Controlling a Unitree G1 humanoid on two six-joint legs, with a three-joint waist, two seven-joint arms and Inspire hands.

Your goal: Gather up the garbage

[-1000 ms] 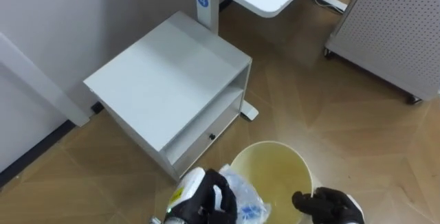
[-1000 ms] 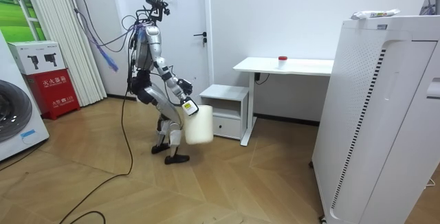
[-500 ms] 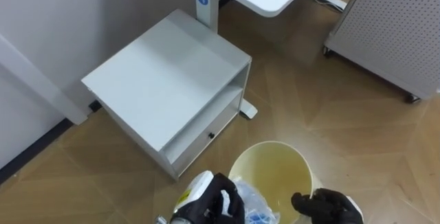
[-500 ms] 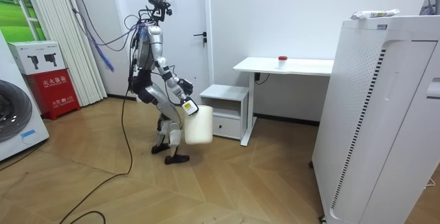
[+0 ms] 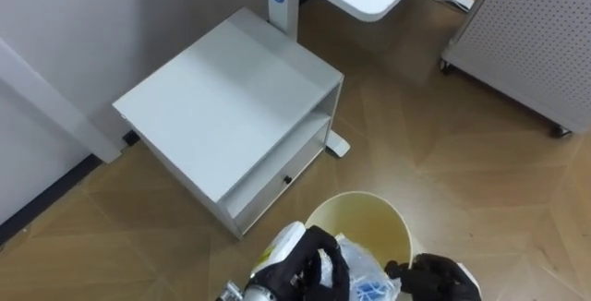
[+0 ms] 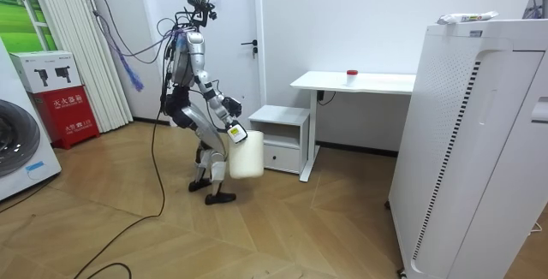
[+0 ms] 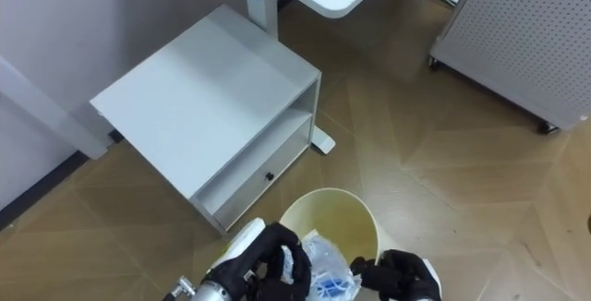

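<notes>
There's the robot, knees bent, just beside the low white cabinet (image 5: 231, 107), with a pale yellow bin (image 5: 355, 207) held up in front of it. Its right hand (image 5: 441, 279) is curled over the bin's near rim. Its left hand (image 5: 309, 262) is clamped on a crumpled clear plastic wrapper (image 5: 365, 278), right over the bin's mouth.
</notes>
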